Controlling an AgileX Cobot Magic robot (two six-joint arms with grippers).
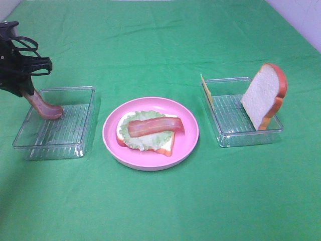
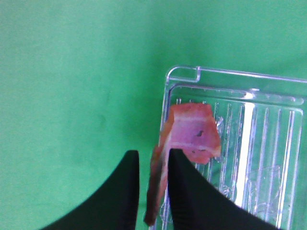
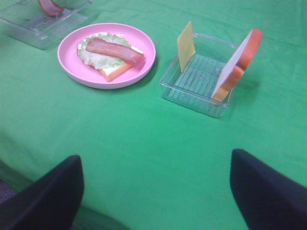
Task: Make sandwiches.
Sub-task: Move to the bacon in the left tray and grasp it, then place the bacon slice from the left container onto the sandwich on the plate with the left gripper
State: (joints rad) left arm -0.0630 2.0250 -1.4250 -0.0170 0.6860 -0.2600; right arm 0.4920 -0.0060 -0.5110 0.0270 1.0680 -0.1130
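Observation:
In the exterior high view my left gripper (image 1: pixel 29 93) is shut on a reddish-brown bacon strip (image 1: pixel 46 108). The strip's lower end rests on the floor of the left clear tray (image 1: pixel 60 133). In the left wrist view the bacon strip (image 2: pixel 192 134) sits pinched between the black fingers (image 2: pixel 184 191). The sandwich stack on the pink plate (image 1: pixel 188 133) is a bread slice (image 1: pixel 165 146), a lettuce leaf (image 1: pixel 143 141) and one bacon strip (image 1: pixel 155 125). The right tray (image 1: pixel 228 113) holds a cheese slice (image 1: pixel 206 90) and a second bread slice (image 1: pixel 263 95), both on edge. My right gripper (image 3: pixel 156 191) is open and empty, out of the exterior high view.
A green cloth (image 1: pixel 160 45) covers the whole table. In the right wrist view the plate (image 3: pixel 146 48) and the right tray (image 3: pixel 196 76) lie ahead of the gripper, and the left tray (image 3: pixel 43 24) lies beyond the plate.

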